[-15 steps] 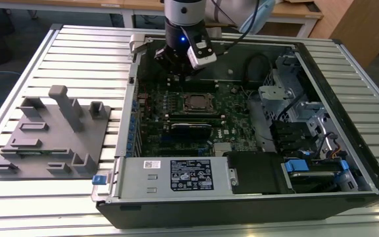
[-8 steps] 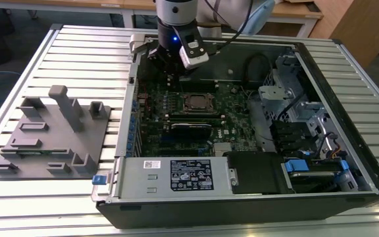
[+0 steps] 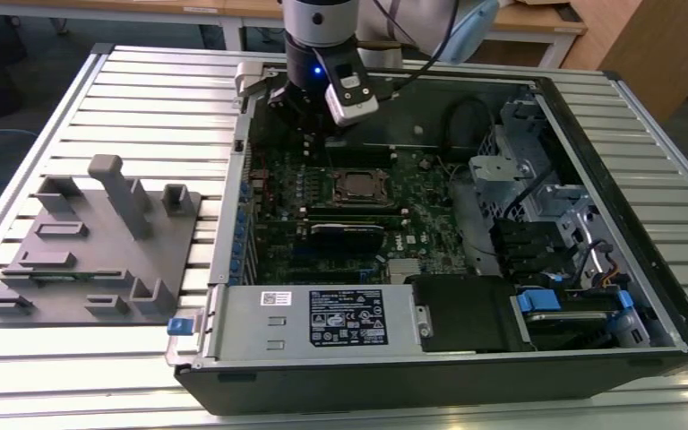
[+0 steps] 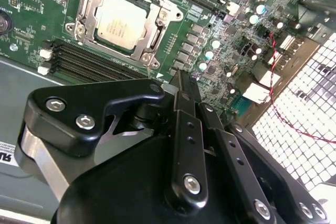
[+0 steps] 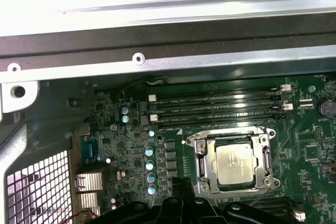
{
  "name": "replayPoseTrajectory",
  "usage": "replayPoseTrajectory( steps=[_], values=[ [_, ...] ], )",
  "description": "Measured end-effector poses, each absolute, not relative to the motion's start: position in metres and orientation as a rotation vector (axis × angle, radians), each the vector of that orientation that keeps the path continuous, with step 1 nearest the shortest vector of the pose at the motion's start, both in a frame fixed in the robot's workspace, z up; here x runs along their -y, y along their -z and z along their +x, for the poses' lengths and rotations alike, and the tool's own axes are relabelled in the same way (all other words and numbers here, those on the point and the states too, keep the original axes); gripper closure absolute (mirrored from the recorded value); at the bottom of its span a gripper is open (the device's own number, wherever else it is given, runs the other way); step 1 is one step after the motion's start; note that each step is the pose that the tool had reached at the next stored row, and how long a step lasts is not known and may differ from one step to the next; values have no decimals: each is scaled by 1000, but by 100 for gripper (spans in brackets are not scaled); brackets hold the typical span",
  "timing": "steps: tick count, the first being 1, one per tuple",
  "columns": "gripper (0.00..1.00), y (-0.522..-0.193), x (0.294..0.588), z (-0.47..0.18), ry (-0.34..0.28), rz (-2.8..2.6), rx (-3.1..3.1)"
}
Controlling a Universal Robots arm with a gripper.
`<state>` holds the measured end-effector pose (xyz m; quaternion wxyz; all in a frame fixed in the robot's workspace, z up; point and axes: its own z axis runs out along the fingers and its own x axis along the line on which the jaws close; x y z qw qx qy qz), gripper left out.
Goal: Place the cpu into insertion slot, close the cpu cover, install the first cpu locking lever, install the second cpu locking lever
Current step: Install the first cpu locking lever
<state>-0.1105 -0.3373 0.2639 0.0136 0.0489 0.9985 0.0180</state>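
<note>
The cpu [image 4: 122, 20] [image 5: 236, 163] [image 3: 353, 185] lies flat in the insertion slot [image 5: 270, 132] on the green motherboard, its silvery top facing up. The silver cpu cover [image 4: 157, 30] [image 5: 202, 163] lies down around it as a frame. My gripper [image 4: 181, 80] [image 5: 184, 184] [image 3: 308, 134] hangs above the board beside the socket, a short way off its edge. Its black fingers are shut together with nothing between them. A thin wire lever [image 5: 257, 196] runs along one side of the socket.
Long black memory slots [image 5: 218, 106] [image 4: 89, 61] run next to the socket. The open computer case has a perforated metal wall [image 4: 304, 103] with red wires, a black card [image 3: 347, 235] and a power supply [image 3: 320, 318]. A grey fixture [image 3: 93, 242] sits on the slatted table at the exterior view's left.
</note>
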Motion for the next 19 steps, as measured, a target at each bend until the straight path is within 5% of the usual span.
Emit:
replayPoseTrajectory(
  steps=[8, 19],
  values=[
    [90, -264, 337, -111, -81, 152, -3110],
    [90, -261, 338, -116, -202, 154, -3109]
  ],
)
